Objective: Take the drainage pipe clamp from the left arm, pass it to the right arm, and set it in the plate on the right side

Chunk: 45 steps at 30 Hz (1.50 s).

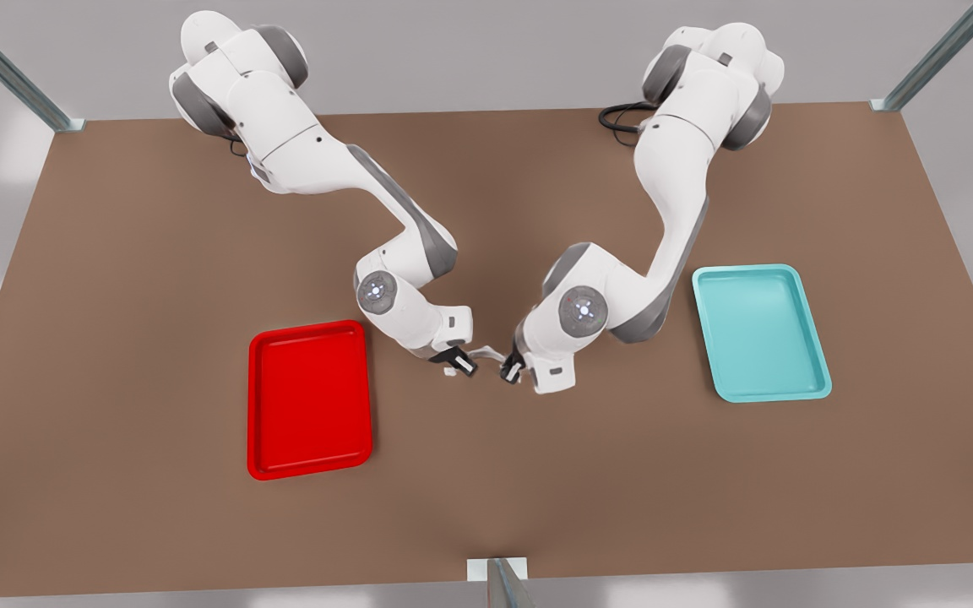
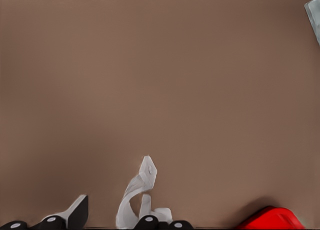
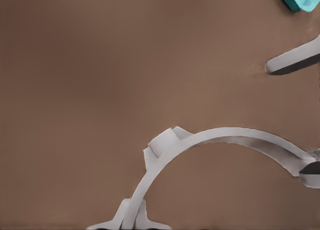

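We judge the task to be at the handover itself. The drainage pipe clamp (image 1: 486, 348) hangs between the two grippers over the middle of the tabletop (image 1: 115, 338), a little toward its near edge and between the two trays. The right gripper (image 1: 458, 361), on the arm at the front view's left, looks closed on one end of the clamp. In the right wrist view the arc (image 3: 225, 135) rises from where that gripper's own fingers would sit. The left gripper (image 1: 510, 369) is spread wide. One of its fingers (image 3: 311, 168) touches the far tab, the other (image 3: 295, 59) stands well apart, and nothing is pinched between them. So, as we read it, the pick-up is done and the clamp has just about passed across. What is left is for the left arm to back away and for the right arm to carry the clamp to the red plate (image 1: 307, 327), which lies just beside it toward the left edge in the front view. The teal tray (image 1: 748, 270) plays no part. The clamp's long axis, tab to tab, runs roughly along the near edge, from one gripper to the other. Its bow humps toward the far edge or upward; we cannot tell which.
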Motion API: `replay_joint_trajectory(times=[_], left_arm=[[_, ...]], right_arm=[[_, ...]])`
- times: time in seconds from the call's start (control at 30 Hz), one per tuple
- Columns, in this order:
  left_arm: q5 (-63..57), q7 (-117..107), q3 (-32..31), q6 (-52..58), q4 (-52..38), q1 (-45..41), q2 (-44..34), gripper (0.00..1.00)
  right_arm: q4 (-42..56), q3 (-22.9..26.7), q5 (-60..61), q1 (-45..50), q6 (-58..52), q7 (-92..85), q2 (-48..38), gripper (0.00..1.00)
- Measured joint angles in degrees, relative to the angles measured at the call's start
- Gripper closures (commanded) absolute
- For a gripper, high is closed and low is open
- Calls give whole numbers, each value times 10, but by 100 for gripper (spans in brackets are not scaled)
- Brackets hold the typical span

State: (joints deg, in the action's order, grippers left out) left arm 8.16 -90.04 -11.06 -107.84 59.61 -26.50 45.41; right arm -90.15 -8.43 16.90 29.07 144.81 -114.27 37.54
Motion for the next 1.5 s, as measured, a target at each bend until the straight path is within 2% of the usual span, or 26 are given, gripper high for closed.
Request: replay_joint_trajectory(times=[0.1, 0.27, 0.3, 0.33, 0.37, 0.43, 0.6, 0.73, 0.9, 0.93, 1.2, 1.27, 1.37, 1.5], left_arm=[[36, -2, 0, 43, -33, 12, -8, 0], [-5, 77, 2, 199, -88, 175, -61, 0], [-28, 108, 2, 225, -82, 199, -75, 0], [-46, 146, 12, 237, 11, 219, -145, 0], [-61, 182, 19, 240, 99, 223, -206, 0], [-88, 247, 15, 266, 156, 217, -242, 0], [-114, 381, -36, 328, 163, 215, -268, 0], [-118, 464, -39, 351, 161, 221, -268, 0], [-120, 545, -41, 364, 161, 222, -268, 0], [-120, 559, -41, 366, 161, 221, -268, 0], [-121, 644, -41, 374, 162, 222, -269, 0], [-120, 660, -41, 375, 162, 222, -269, 0], [-120, 681, -41, 376, 163, 222, -269, 0], [-121, 705, -41, 382, 162, 222, -269, 0]], right_arm=[[1, 0, 3, 0, 0, -7, 0, 79], [8, 5, 3, -10, -1, -16, 1, 79], [7, 8, 2, -23, -2, -17, 1, 79], [6, 22, 2, -32, -4, -19, 0, 79], [-4, 45, 1, -38, -7, -20, -7, 79], [-24, 73, -6, -57, -18, -23, -21, 79], [-75, 174, -20, -85, -71, -29, -73, 79], [-112, 185, -28, -127, -86, -33, -65, 79], [-159, 185, -28, -132, -78, -36, -66, 79], [-163, 185, -27, -131, -76, -37, -67, 0], [-163, 180, -12, -126, -58, -61, -63, 0], [-134, 181, -14, -125, -71, -56, -74, 0], [-70, 184, -37, -117, -143, -11, -119, 0], [76, 183, -110, -98, -333, 143, -132, 0]])
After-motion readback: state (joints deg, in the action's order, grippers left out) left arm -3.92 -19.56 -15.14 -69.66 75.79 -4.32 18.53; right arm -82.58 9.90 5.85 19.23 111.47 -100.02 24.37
